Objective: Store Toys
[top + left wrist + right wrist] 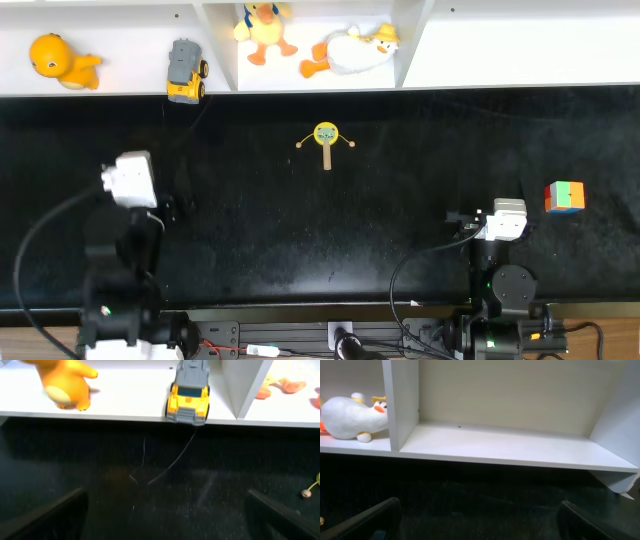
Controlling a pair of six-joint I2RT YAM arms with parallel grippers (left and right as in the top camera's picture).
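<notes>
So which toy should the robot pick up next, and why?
Probably the right end effector should swing over to the colourful cube. The cube lies on the black table on that arm's side, not yet on the shelf, and this end effector is open and holds nothing.

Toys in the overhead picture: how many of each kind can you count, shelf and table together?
Ducks: 2 (yellow duck, white duck)
Orange dinosaur: 1
Toy truck: 1
Rattle drum: 1
Colour cube: 1
Total: 6
</notes>
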